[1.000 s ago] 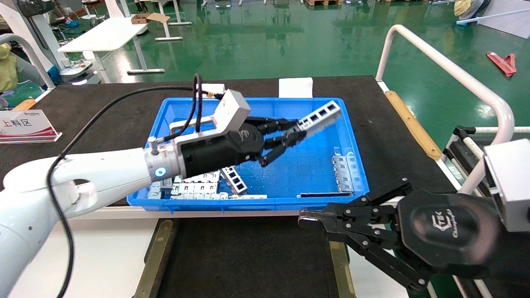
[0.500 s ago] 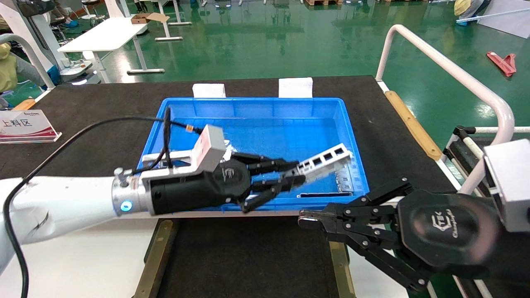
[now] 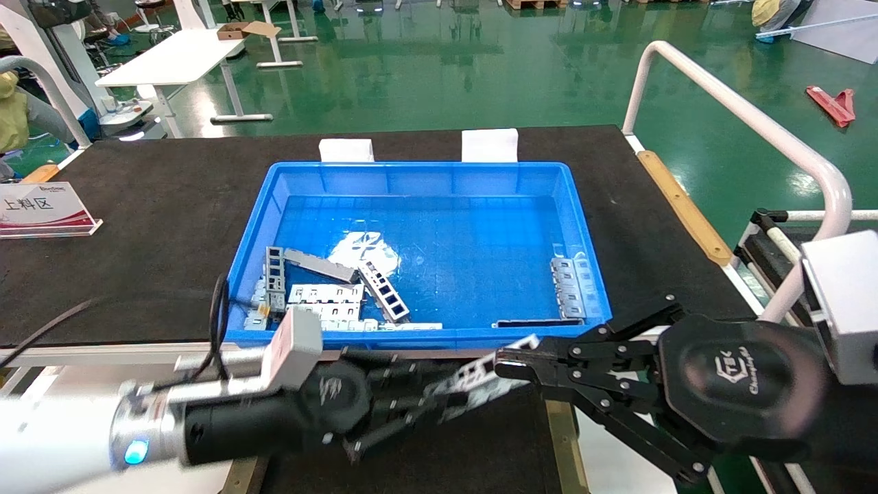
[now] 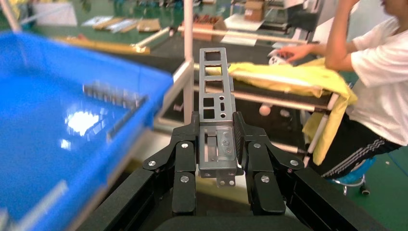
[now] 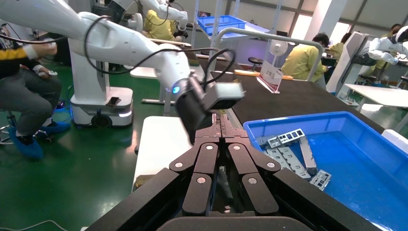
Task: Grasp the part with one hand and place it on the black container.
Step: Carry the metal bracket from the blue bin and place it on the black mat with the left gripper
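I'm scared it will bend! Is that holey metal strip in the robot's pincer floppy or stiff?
Probably stiff: the part sticks straight out of the left pincer, held only at one end, without sagging. Its many cut-out windows suggest it is light. Bare shiny metal might slip, though it looks squarely clamped.

A glossy green floor [image 3: 425, 62] runs across the whole hall, throwing back soft reflections of overhead light. Far off to the left stands a white table [image 3: 175, 56] with an open cardboard box [image 3: 240, 29] on its far end. A white tubular rail [image 3: 741, 116] curves along the right side of the bench. A red object [image 3: 833, 104] lies on the floor at right. Workers in yellow jackets [image 5: 304, 60] sit at other stations.
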Controlling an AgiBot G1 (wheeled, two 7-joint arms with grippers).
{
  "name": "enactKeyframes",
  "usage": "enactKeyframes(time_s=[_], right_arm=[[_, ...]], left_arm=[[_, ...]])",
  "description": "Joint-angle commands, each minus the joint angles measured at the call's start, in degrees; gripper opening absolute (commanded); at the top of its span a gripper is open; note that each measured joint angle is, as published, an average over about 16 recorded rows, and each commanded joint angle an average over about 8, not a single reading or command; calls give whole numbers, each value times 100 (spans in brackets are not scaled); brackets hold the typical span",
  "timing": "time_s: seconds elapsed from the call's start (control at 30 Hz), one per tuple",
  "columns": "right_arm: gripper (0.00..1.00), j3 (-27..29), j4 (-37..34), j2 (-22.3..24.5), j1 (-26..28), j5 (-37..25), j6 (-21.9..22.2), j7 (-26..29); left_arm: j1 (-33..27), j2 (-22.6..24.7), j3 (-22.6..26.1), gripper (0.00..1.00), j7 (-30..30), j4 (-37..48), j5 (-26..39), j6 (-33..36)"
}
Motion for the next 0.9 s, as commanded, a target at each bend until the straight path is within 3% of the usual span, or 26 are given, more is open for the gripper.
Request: enactKeyframes(time_s=[0.03, 0.2, 0.4, 0.9], right_arm=[[0, 0, 0, 0, 0, 0, 0, 0], [0, -1, 0, 1, 0, 1, 1, -1], [0, -2, 0, 1, 1, 2, 1, -1], [0, -5, 0, 2, 1, 4, 2, -3]], left_arm=[[279, -262, 2, 0, -147, -478, -19, -308], [880, -577, 96, 0, -323, -1267, 53, -1113], [1444, -538, 245, 0, -469, -1598, 76, -1826], [2388, 540, 105, 0, -387, -1092, -246, -3707]])
